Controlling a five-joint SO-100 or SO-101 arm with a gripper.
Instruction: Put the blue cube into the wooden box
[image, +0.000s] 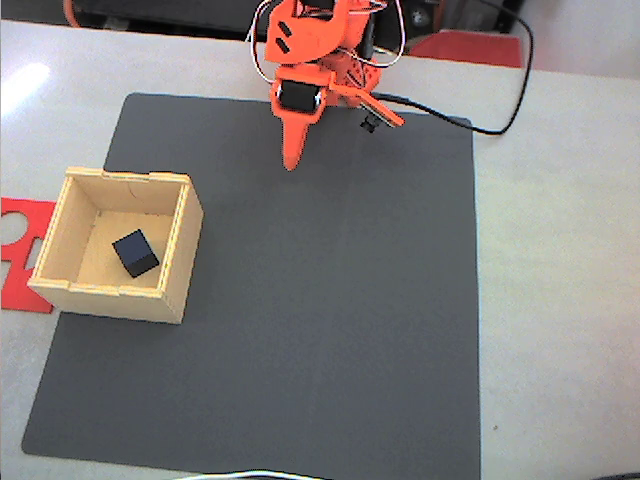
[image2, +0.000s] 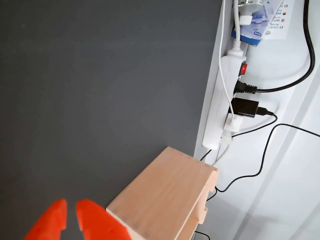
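Observation:
The blue cube lies on the floor of the wooden box, which stands at the left edge of the dark grey mat in the fixed view. My orange gripper sits folded back at the top of the mat, far from the box, with its fingers together and nothing between them. In the wrist view the two orange fingertips of the gripper show at the bottom left, almost touching. An outer wall of the wooden box is just to their right; the cube is hidden there.
A flat red cut-out sheet lies left of the box. A black cable runs off the mat's top right corner. In the wrist view a white power strip with plugs lies beside the mat's edge.

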